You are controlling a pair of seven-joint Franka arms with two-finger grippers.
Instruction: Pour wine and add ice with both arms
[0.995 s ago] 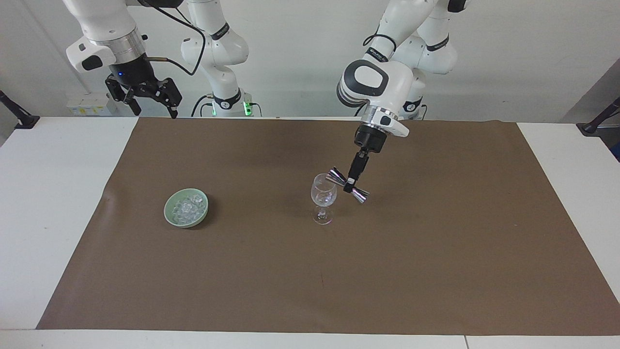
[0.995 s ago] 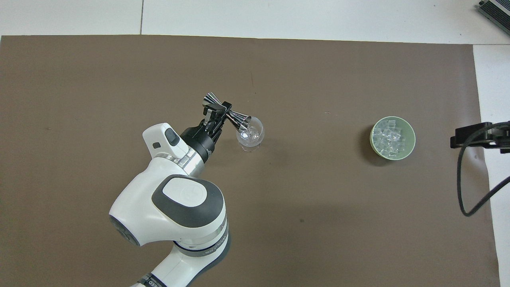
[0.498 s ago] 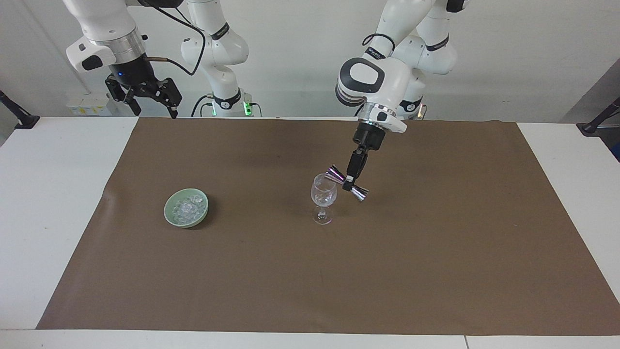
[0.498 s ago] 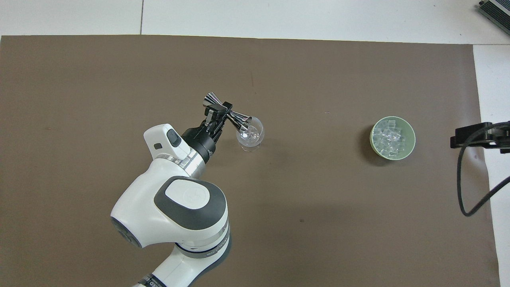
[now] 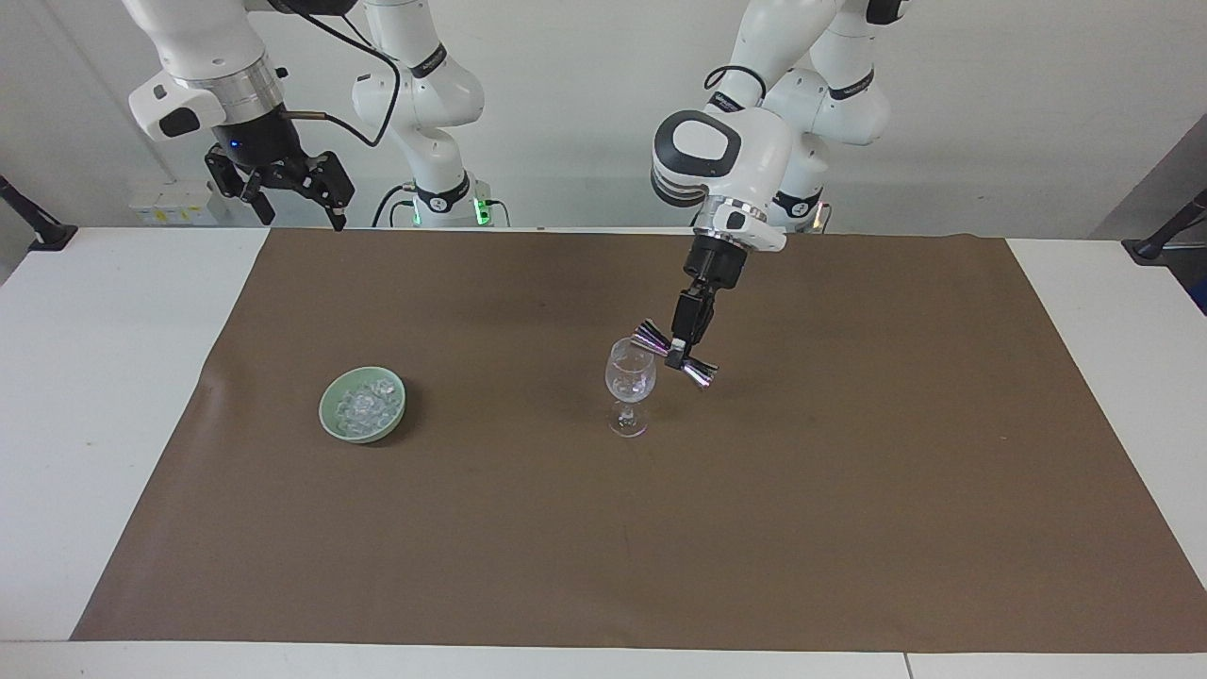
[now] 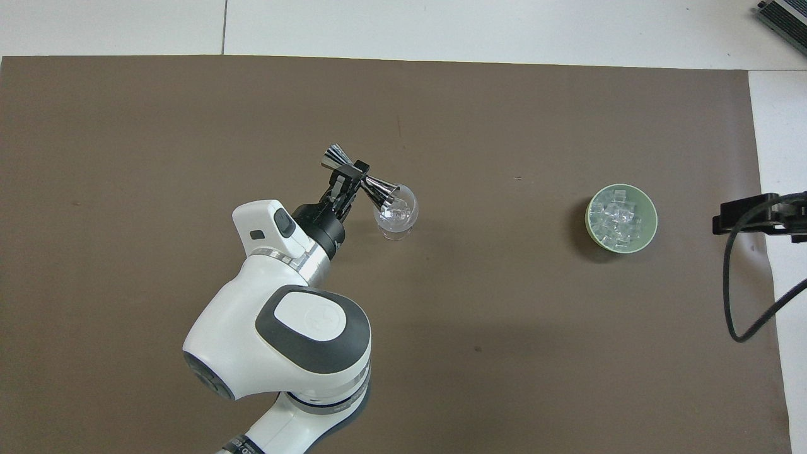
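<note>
Steel jigger, mid-frame, clamped at its waist in left gripper — tipped over glass. Ice in bowl, lower left — likely slippery, light; right gripper agape, waiting.

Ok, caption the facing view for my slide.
Left gripper tips a steel jigger over the wine glass; right gripper waits open, ice bowl untouched.
</note>
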